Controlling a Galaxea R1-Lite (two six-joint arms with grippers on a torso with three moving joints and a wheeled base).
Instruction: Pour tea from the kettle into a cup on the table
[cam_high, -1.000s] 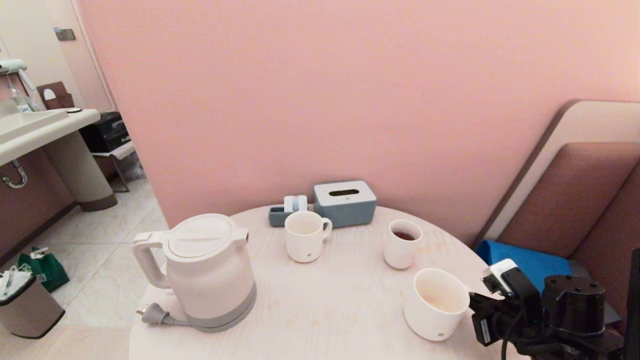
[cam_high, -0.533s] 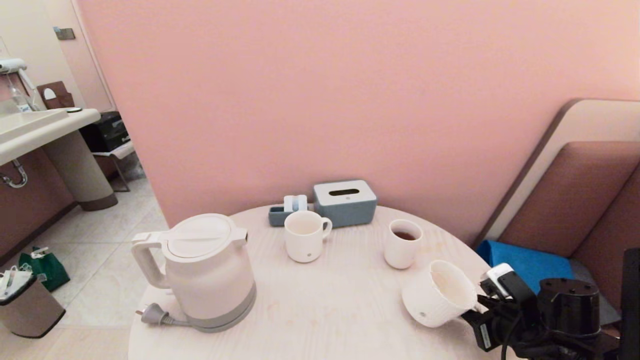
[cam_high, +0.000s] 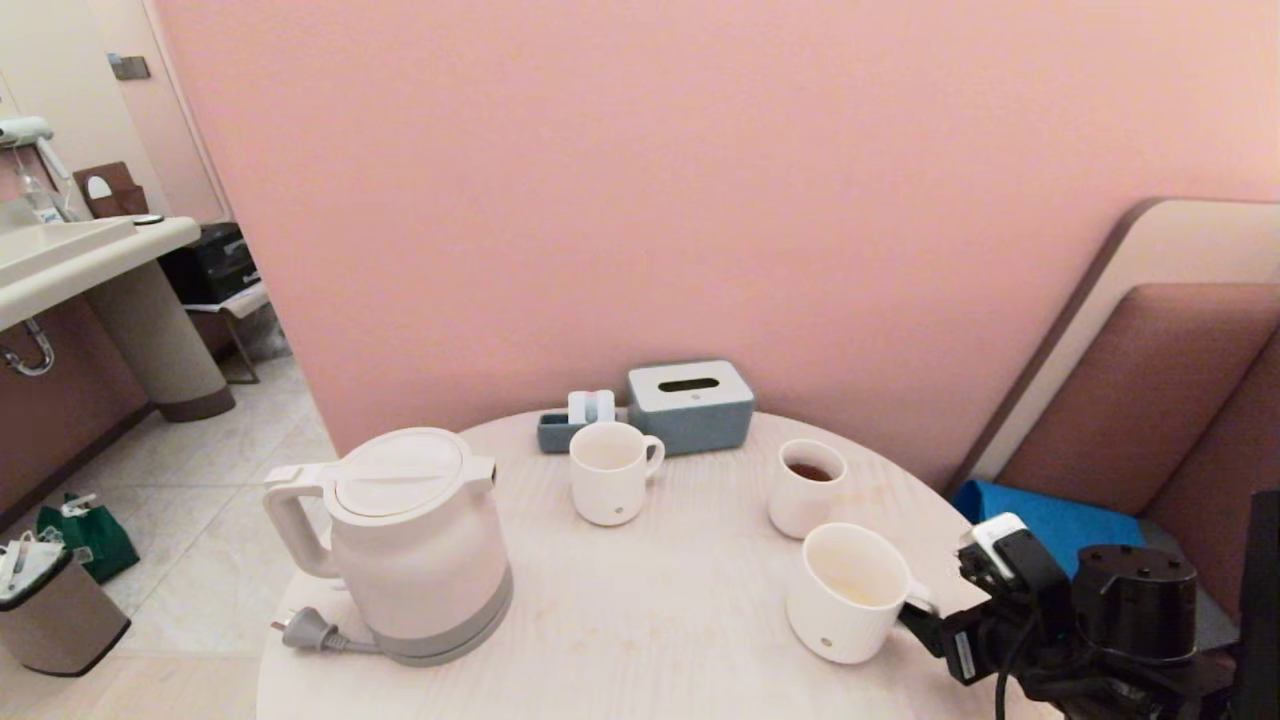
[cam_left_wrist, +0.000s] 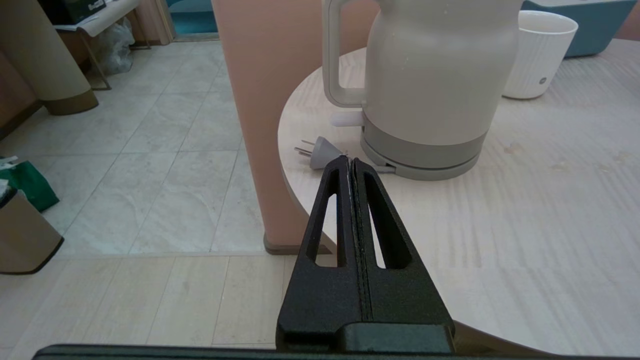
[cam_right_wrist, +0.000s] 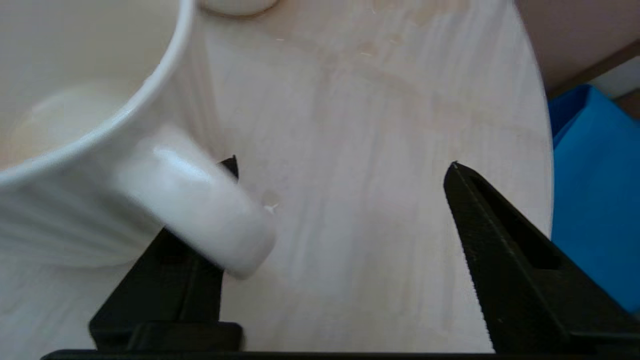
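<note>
the kettle (cam_high: 400, 545) stands upright on the near left of the table (cam_high: 650, 610), its loop handle turned out to the left and its plug (cam_high: 305, 630) lying on the wood beside the base. it looks bulky and probably heavy if it is full, with hard smooth plastic walls that would slide in a pinch, so the handle is the sensible place to take hold, high up near the lid so the spout can tip. the cup (cam_high: 845, 592) sits upright at the near right, a pale film of tea (cam_high: 850, 592) in its bottom; it is stiff, glossy, breakable ware, best taken by its small side handle.

the right gripper (cam_right_wrist: 345, 200) is low at the table's near right edge with its jaws spread wide and gripping nothing; the cup's handle lies against one finger only. the left gripper (cam_left_wrist: 350, 162) hovers off the table's near left edge, jaws pressed together and empty, pointing at the kettle's base.

the tabletop is flat, pale wood grain. further back stand a narrower mug (cam_high: 612, 472), a tumbler (cam_high: 805, 488) with dark tea, and a grey tissue box (cam_high: 690, 405). a pink wall stands behind, tiled floor to the left.
</note>
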